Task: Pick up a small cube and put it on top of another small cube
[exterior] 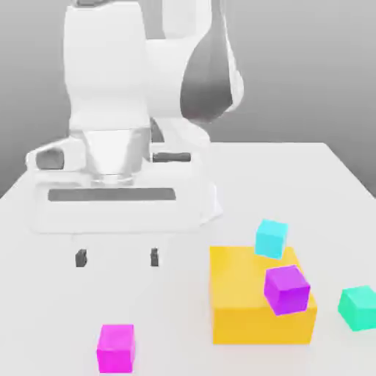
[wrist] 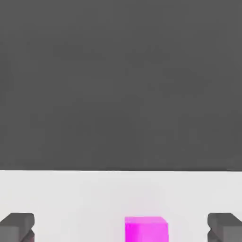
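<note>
You're looking at the white table (wrist: 71,198) running back to a dark grey backdrop. The small cube (wrist: 146,229), bright magenta, rests on it between your gripper's (wrist: 120,228) two dark fingertips (wrist: 17,226), which stand wide apart.

My arm folds forward, wrist directed straight down. My hand (exterior: 117,257) hangs with both dark fingertips (exterior: 81,257) spread fully apart, one at 9 o'clock, one at 3 o'clock, gripping nothing.

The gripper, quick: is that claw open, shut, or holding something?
Gripper: open, holding nothing; the magenta cube sits free on the table.
</note>
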